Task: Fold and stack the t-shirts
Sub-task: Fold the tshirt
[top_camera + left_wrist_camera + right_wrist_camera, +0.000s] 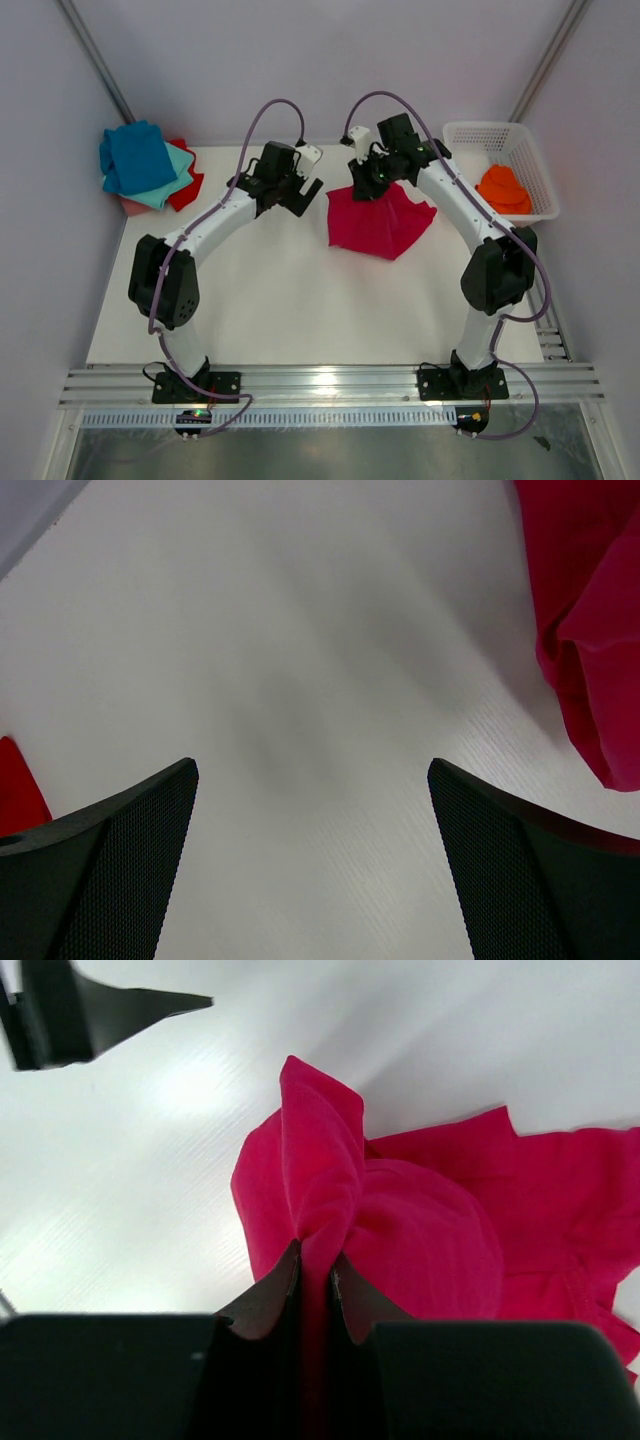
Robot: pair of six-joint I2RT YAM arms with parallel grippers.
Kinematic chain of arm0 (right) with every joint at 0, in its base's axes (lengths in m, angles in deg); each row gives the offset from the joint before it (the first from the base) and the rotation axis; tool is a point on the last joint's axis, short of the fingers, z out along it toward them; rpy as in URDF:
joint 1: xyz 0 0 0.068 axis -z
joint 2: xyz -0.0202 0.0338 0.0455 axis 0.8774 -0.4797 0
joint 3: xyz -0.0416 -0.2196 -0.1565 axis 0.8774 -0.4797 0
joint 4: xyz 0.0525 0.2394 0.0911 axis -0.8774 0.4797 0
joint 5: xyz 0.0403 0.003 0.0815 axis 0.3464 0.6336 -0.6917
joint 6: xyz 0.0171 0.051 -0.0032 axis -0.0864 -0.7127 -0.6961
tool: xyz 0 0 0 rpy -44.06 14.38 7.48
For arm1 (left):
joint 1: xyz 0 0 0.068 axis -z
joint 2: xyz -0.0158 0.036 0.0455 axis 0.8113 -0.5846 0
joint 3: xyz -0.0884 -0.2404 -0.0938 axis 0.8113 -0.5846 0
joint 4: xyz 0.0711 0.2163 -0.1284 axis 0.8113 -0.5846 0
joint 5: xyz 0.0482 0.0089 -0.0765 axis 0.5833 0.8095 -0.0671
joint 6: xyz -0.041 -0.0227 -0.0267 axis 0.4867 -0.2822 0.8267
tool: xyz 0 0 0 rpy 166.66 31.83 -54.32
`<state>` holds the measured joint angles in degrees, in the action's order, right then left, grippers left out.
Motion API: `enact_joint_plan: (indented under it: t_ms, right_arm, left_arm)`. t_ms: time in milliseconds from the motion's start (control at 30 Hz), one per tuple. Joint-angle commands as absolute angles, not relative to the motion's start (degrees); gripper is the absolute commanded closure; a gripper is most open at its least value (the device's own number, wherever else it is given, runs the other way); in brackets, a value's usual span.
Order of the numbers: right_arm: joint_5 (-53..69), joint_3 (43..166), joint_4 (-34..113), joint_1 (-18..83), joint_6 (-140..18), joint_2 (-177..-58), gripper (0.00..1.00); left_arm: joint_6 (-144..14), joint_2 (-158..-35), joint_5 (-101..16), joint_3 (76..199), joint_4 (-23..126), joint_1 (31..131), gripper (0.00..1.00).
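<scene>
The right jaws are pinched almost together on a bunched ridge of the crimson t-shirt (420, 1250). In the right wrist view the cloth rises as a narrow fold between two dark fingers (262, 1305) at bottom centre. The left jaws stand wide apart and hold nothing. In the left wrist view their black fingers (110, 870), faced with a fine mesh-like grain, sit in the lower corners over bare desk (300, 680).

In the top view the crimson t-shirt lies just right of centre. It is soft and rumpled, gathered to a peak under the right jaws and fanning downward into an uneven, pointed outline. The white desk shows a faint streaked grain. The left jaws are just left of the shirt, apart from it, and one of their black fingers shows in the upper left of the right wrist view.

At upper left of the top view is a loose pile: a blue t-shirt (135, 155) on top, a teal one (172, 182) under it, a red one (190, 182) at the right and a pink one (130, 206) showing at the lower edge. At upper right a white lattice basket (480, 131) holds an orange t-shirt (503, 188), and the right arm (455, 195) runs between the basket and the crimson t-shirt.
</scene>
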<state>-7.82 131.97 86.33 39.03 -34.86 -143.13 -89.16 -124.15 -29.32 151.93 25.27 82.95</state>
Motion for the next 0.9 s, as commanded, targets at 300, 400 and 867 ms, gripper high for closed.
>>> enact_joint_plan:
  t_ms: [300,400,867]
  right_arm:
    - [-27.27,130.31,95.43,39.01,-37.53,-131.2,0.97]
    - [-27.2,124.51,92.54,39.01,-38.5,-127.94,0.97]
    - [-23.16,114.81,85.41,47.0,-45.27,-128.37,0.97]
  left_arm:
    - [-88.93,-123.82,-29.65,151.67,27.24,82.79,0.02]
    - [-89.02,-123.65,-29.83,151.67,27.24,82.79,0.02]
    - [-89.28,-125.23,-30.53,151.94,27.59,82.79,0.03]
